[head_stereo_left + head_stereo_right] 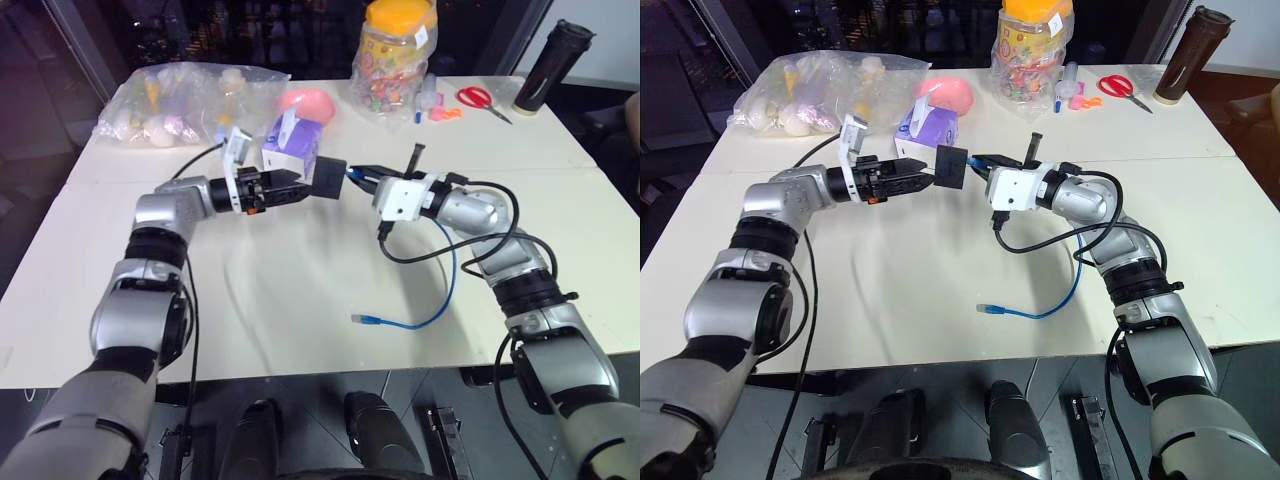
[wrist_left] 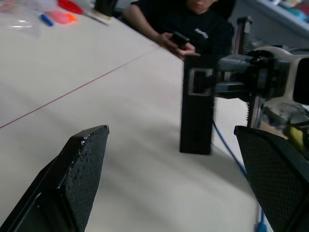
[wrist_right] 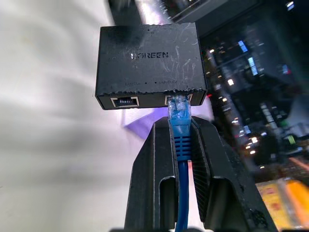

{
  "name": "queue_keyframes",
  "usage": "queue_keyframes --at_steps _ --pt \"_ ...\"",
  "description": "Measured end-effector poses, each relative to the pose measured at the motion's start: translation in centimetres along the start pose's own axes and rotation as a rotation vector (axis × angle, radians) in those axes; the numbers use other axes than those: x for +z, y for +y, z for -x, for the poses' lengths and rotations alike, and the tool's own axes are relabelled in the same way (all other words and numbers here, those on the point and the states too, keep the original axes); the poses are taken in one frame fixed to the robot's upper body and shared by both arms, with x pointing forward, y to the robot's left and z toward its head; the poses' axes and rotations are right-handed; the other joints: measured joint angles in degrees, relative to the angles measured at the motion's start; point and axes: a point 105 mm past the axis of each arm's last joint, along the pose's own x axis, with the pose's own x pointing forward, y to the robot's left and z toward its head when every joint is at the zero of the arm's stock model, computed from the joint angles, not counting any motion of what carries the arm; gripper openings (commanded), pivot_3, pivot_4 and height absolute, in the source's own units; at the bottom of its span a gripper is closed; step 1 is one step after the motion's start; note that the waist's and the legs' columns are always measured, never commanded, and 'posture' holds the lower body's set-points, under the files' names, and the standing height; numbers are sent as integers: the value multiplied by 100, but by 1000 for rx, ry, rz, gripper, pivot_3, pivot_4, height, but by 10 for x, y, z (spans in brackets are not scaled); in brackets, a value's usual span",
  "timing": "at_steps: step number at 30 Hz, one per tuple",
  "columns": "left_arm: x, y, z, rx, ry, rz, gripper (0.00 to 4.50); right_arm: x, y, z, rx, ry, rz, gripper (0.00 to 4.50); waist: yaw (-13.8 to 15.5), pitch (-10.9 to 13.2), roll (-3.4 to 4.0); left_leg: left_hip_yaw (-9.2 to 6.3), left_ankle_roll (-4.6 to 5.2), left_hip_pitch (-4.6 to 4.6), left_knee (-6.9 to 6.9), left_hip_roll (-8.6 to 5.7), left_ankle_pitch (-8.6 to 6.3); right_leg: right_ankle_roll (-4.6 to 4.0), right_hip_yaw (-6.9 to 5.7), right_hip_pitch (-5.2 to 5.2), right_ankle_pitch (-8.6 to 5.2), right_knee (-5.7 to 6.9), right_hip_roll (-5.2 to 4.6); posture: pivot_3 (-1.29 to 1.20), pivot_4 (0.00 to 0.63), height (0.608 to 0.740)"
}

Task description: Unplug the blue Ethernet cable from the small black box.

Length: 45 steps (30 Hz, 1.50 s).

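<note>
- Head views: the right gripper is clamped on the plug end of the blue Ethernet cable and carries the small black box in the air above the table, hanging from that plug. The loose end of the cable lies on the tabletop toward six o'clock of the box. The left gripper, jaws spread wide, sits at nine o'clock of the box, just beside it. A tissue box stands at eleven o'clock, behind.
- Left wrist view: the small black box stands between the two spread fingers, nearer the far one, not yet touched. Judgement: advance until both pads flank the flat faces, then close squarely.
- Right wrist view: the fingers pinch the blue boot just below the plug, which is seated in the right-hand port; the other port is empty. Judgement: the latch tab likely needs pressing before a straight pull; yanking at an angle could slip the grip or drop the box.
</note>
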Motion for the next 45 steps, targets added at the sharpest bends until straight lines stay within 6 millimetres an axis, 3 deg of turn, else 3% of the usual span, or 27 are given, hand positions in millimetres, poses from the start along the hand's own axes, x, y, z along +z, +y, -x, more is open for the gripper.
queue_keyframes --at_steps 5,9,15,16,18,24,27,30,31,34,35,38,45 --pt "5 -4 -10 -50 -33 41 4365 2 5 1 5 24 -10 25 5 1 -2 -1 1 -5 -1 0 -1 1 -1 -1 -1 -3 -1 0 150 739" --pt "12 -6 -15 -69 -65 61 3234 7 7 1 8 26 -4 0 5 1 -2 -2 1 -5 -1 0 -1 1 -1 -1 -1 -2 -1 0 150 739" --pt "7 -14 -19 -142 -32 49 782 7 14 1 31 48 -14 0 1 1 -2 -2 1 -4 -1 0 -1 1 -1 -2 -1 0 0 0 150 739" --pt "7 -14 -19 -143 -28 46 496 7 15 0 34 50 -15 0 2 1 -2 -2 1 -4 -1 0 -1 1 -1 -2 -1 0 0 0 150 739" --pt "6 -13 -18 -139 -19 36 514 6 16 0 41 53 -17 0 4 1 -2 -2 1 -4 -1 0 -1 1 -1 -1 -1 -1 -1 0 150 739" --pt "6 -8 -16 -94 -24 33 513 16 14 -1 49 25 -8 2741 5 1 -2 -3 1 -4 -1 0 -1 1 -1 -2 -1 0 -1 0 150 739" --pt "9 -6 -12 -86 -59 59 513 7 17 10 29 79 -46 4275 20 1 -2 -4 1 -4 -1 0 -1 1 -3 0 -1 -1 -1 0 150 739" --pt "11 -7 -4 -114 -107 130 513 -11 20 28 -111 164 -416 4394 35 1 -4 -10 1 -7 -2 1 -1 1 -5 0 -1 2 0 0 150 739" --pt "12 -11 -2 -151 -135 167 513 -10 21 35 -200 135 -676 4394 35 1 -4 -15 1 -9 -4 3 -1 0 -7 0 -1 7 -1 0 150 739" --pt "22 -22 -4 -244 -210 237 513 23 17 40 -330 -124 -1303 4394 30 2 -3 -26 2 -9 -3 6 -1 -1 -15 -2 -1 15 0 0 150 739" --pt "25 -25 -6 -266 -228 258 513 37 13 40 -329 -211 -1411 4394 26 2 -3 -26 2 -7 -2 7 -1 -1 -16 0 -1 16 0 0 150 739" --pt "30 -31 -11 -318 -266 312 513 58 0 45 -370 -392 -1632 4394 28 2 -3 -28 2 1 0 7 -1 -4 -19 9 1 15 0 0 150 739" --pt "43 -52 -22 -438 -287 331 513 59 5 51 -384 -422 -1797 4394 64 2 -3 -25 2 -2 -3 6 -1 -4 -17 6 1 9 0 0 150 739"
